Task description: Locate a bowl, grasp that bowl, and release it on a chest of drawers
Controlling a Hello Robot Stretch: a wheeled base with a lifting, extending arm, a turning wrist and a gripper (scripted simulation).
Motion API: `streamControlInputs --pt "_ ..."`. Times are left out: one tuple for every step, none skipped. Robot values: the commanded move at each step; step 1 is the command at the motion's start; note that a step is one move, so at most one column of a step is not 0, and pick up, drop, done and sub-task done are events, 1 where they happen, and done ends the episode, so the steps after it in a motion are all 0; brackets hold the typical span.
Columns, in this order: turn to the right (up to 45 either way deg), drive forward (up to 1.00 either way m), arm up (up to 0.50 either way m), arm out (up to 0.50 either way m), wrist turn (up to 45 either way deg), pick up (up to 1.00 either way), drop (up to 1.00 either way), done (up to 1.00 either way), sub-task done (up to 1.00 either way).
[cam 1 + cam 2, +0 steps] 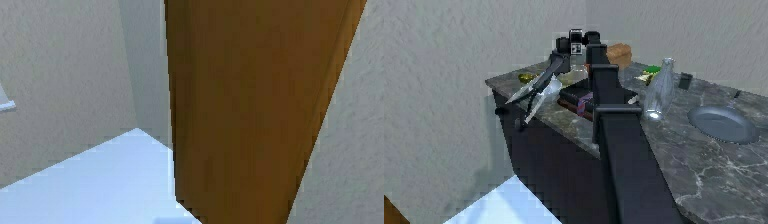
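Observation:
In the arm side view the dark arm [616, 130] rises from the bottom edge over a dark counter with a grey marbled top [684, 165]. My gripper [522, 107] hangs at the counter's left corner, its thin fingers [542, 92] slanting down toward the edge. I cannot tell whether it holds anything. A small yellow thing [529, 75] lies on the top just behind the fingers. A round grey plate lies on the top at the right.
On the counter stand dark red books [579, 100], a clear glass bottle [660, 90], a brown lump [618, 52] and a small green thing [650, 71]. In the forward view a tall brown wooden panel [260, 100] stands close ahead, with grey wall [60, 80] and pale floor [100, 180] to its left.

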Motion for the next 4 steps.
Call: streamControlInputs --pt "0.0 0.00 0.00 0.00 45.0 0.00 0.00 0.00 0.00" --pt "0.0 0.00 0.00 0.00 45.0 0.00 0.00 0.00 0.00" --pt "0.0 0.00 0.00 0.00 15.0 0.00 0.00 0.00 0.00" --pt "0.0 0.00 -0.08 0.00 0.0 0.00 0.00 0.00 0.00"
